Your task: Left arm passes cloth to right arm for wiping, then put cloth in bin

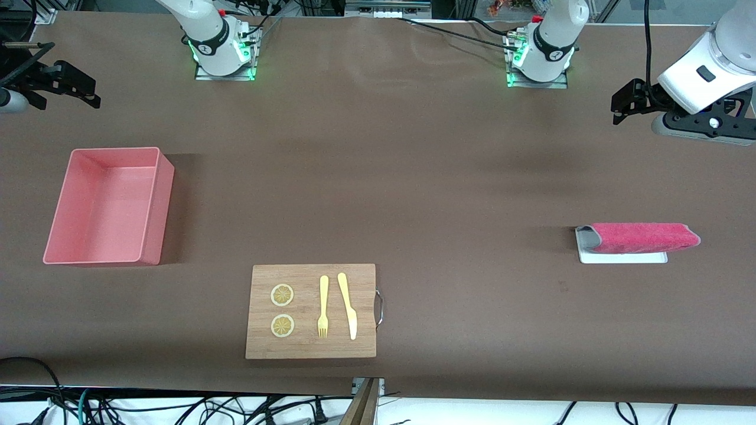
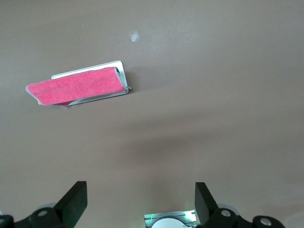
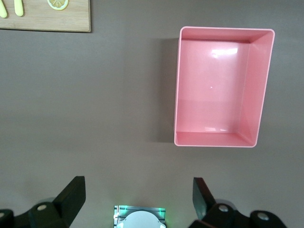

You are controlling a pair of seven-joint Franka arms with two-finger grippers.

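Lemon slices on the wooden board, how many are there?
2. Both lie on the cutting board, beside the fork: one lemon slice farther from the front camera, the other lemon slice nearer to it. Nothing seems to hide more.
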